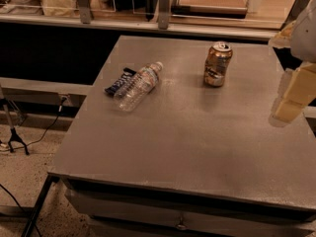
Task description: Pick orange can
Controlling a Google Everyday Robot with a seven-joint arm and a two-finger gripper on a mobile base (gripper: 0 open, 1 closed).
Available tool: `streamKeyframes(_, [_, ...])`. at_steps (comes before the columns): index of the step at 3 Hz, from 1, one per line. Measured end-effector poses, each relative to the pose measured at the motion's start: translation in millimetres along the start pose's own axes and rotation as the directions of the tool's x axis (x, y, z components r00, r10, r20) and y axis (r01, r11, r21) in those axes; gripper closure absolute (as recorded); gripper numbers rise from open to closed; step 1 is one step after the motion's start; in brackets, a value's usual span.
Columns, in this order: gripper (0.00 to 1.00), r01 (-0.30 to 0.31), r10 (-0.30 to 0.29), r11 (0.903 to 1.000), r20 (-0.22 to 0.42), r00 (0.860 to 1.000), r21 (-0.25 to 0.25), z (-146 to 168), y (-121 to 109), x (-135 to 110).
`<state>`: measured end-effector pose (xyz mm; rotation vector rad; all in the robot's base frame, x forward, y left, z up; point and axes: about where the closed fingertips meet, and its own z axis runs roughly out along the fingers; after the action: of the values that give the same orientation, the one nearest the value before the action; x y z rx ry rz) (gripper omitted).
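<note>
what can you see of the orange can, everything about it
The orange can is a small copper-orange metal drink can with a silver top, a pull tab, and dark and white label marks. It stands upright on the far right part of the grey table, touching only that surface. The gripper hangs apart from it at the view's right edge, nearer the camera.
</note>
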<state>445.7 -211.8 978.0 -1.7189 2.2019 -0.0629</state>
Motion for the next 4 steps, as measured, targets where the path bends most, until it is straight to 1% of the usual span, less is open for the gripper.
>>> streamKeyframes(1, [0.00,-0.003,0.003,1.0000,0.074,0.997,-0.009,9.7,-23.7,-15.6])
streamKeyframes(2, [0.00,-0.040,0.041,0.9991,0.146,0.988,-0.011,30.8,-77.5,-30.5])
streamKeyframes(3, [0.00,-0.071,0.071,0.9975,0.178,0.981,-0.008,45.9,-115.9,-37.4])
streamKeyframes(4, [0.00,-0.093,0.096,0.9954,0.204,0.974,-0.021,76.0,-146.6,-50.4])
